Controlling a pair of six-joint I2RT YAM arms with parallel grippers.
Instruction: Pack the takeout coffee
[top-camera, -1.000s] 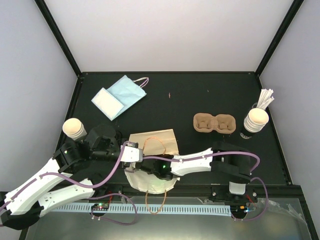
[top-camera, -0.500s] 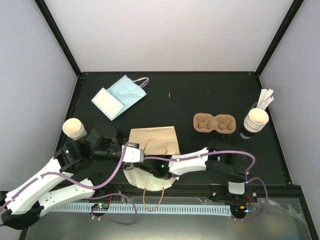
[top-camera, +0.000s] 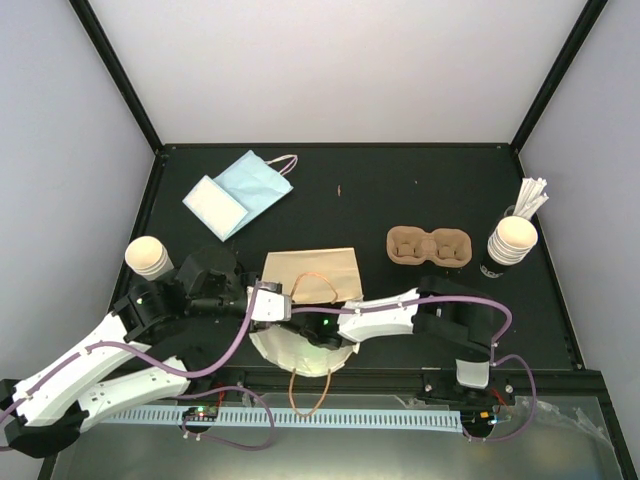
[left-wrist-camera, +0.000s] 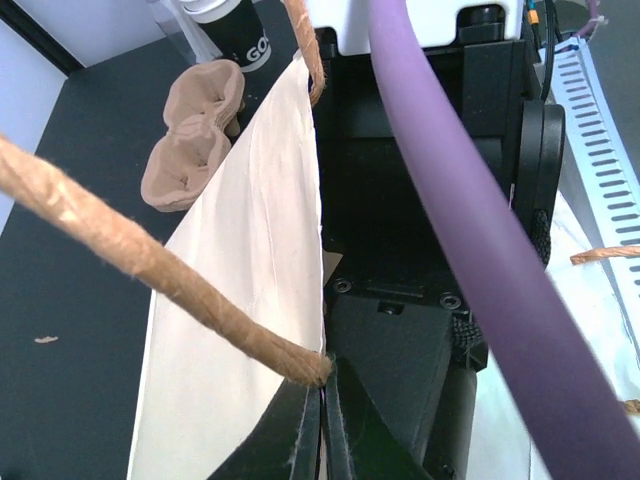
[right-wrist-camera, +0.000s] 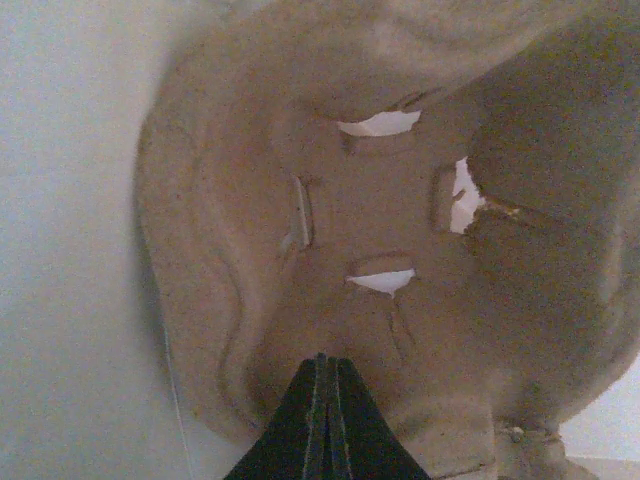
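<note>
Stack of nested cream-beige paper cups (top-camera: 148, 256), with a round pale top, stands upright on the black tabletop (top-camera: 400, 190) at far left, long axis vertical. That's not the takeout coffee.

My left gripper (left-wrist-camera: 323, 400) is pinched tight on the rim of the brown kraft paper bag with rope handles and white lining (top-camera: 300, 265), right at a handle root. My right gripper (right-wrist-camera: 322, 365) is closed too, down at the bag mouth. Its fingertips meet flat, and I cannot tell if anything thin sits between them.

Key relation: the cup stack lies left of and a bit beyond the left gripper, close by my left arm. It is well apart from the right gripper, with the bag between them. The left arm is clearly nearer. The bag's white mouth opens toward the near edge, away from the cup stack.

Judgement: the left gripper must let go of the bag to reach the cup stack, or the right arm has to cross over. A side grasp on the upright cup stack looks workable.
</note>
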